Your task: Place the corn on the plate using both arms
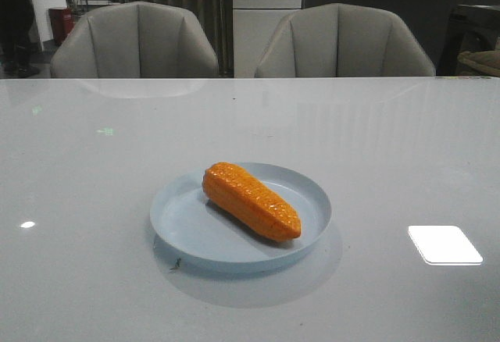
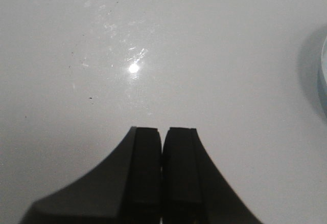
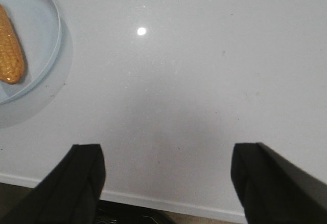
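Observation:
The orange corn [image 1: 251,201] lies on its side on the pale-blue plate [image 1: 187,226] in the middle of the table, its tapered tip toward the front right. Neither arm shows in the front view. My left gripper [image 2: 163,130] is shut with nothing between its black fingers, over bare table, with only a sliver of the plate's rim [image 2: 323,75] at the edge of its view. My right gripper [image 3: 171,150] is open and empty near the table's front edge; the plate [image 3: 48,35] and the corn [image 3: 10,55] show at the far side of its view.
The white glossy table [image 1: 375,154] carries light reflections, one bright patch at the front right [image 1: 444,244]. Two grey chairs [image 1: 137,41] stand behind the far edge. The table's front edge [image 3: 168,202] shows in the right wrist view.

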